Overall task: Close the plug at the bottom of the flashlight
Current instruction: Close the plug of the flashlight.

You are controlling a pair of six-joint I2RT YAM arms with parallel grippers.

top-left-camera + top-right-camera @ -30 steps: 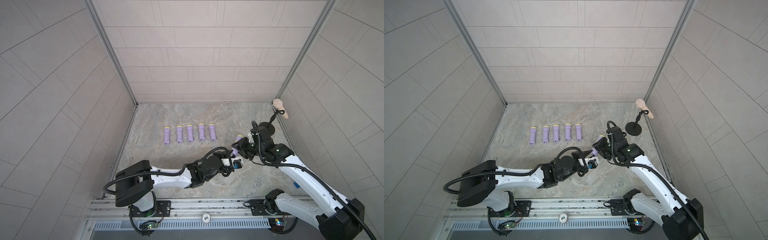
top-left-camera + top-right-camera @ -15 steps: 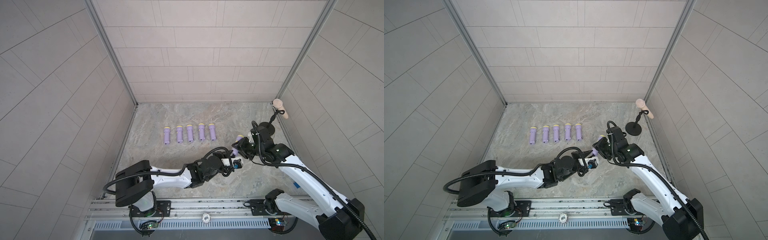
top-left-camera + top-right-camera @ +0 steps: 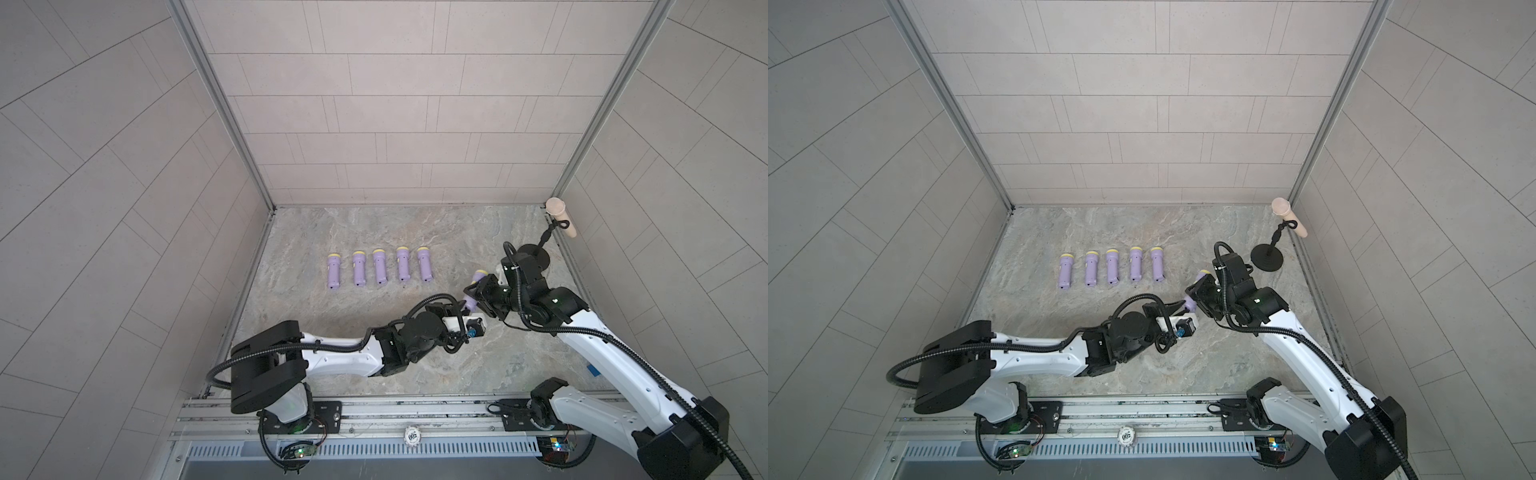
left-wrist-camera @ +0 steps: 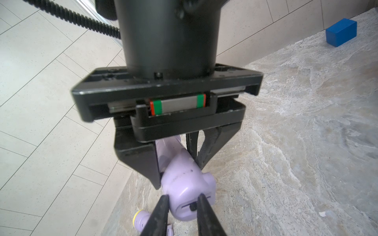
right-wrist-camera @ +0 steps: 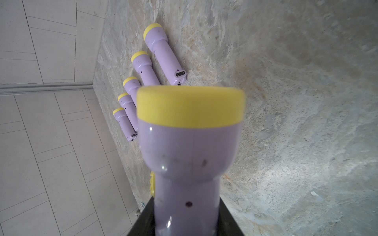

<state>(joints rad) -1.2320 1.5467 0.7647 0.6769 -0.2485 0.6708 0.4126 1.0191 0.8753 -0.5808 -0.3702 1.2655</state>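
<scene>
Almost nothing has moved since a second ago: in both top views the two arms sit as they did, meeting over the right-hand part of the worktop (image 3: 316, 328). I take that as fine work at the plug rather than travel.

The flashlight (image 5: 188, 155) is clamped round its barrel by the jaws of the right gripper (image 4: 178, 170), its yellow head towards the back wall. Its bottom end (image 4: 184, 211) is turned to the left gripper (image 4: 183, 204). Those jaws stand narrowly apart right at that end, but I cannot tell whether they pinch the plug. A dark slot shows between them, so the plug looks not yet closed.

Five more flashlights (image 3: 379, 272) lie in a row well apart.

No brand or label is legible on the flashlight. A round disc (image 3: 411, 435) on the front rail seems to read 500.
</scene>
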